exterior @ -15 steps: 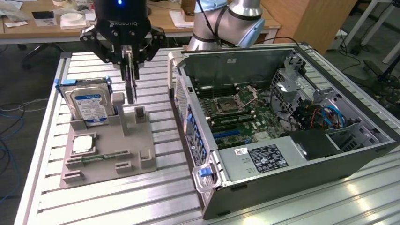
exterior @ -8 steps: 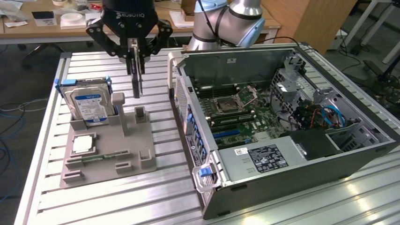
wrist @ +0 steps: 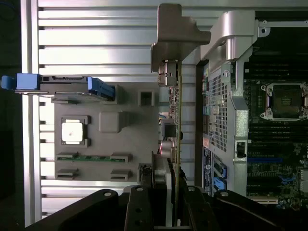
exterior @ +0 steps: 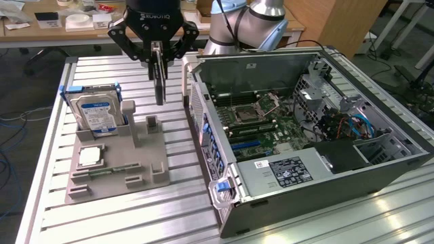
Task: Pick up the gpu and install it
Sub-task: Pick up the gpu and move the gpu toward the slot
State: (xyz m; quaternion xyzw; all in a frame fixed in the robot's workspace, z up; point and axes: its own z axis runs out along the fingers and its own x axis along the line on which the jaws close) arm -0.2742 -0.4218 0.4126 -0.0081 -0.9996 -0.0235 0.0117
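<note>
An open dark-grey metal computer tower case (exterior: 326, 203) lies on its side nearest the exterior view, its motherboard exposed. It rests on a slatted aluminium table (exterior: 135, 218). On the exterior view's left, a grey moulded plastic fixture tray (exterior: 152, 152) sits on the same table. Above the gap between tray and case, the black two-fingered gripper (exterior: 158, 56) is clamped onto the gpu (exterior: 159, 84), a thin, flat, dark rectangular card. The gpu hangs edge-on in the air, clear of the tray and just beside the case's perforated rear wall. In the wrist view the gripper (wrist: 175, 202) pinches one end of the gpu (wrist: 177, 110), and the card's silvery metal end bracket (wrist: 178, 33) is at the far end from the fingers. The card looks light and stiff but fragile, so it is probably best held by its flat faces near an edge, away from connectors and raised parts. A silver hard drive with a blue label (exterior: 98, 114) stands upright in the tray. Beside it lie a square silver processor chip (exterior: 89, 156) and a slim green memory stick (exterior: 109, 171).
</note>
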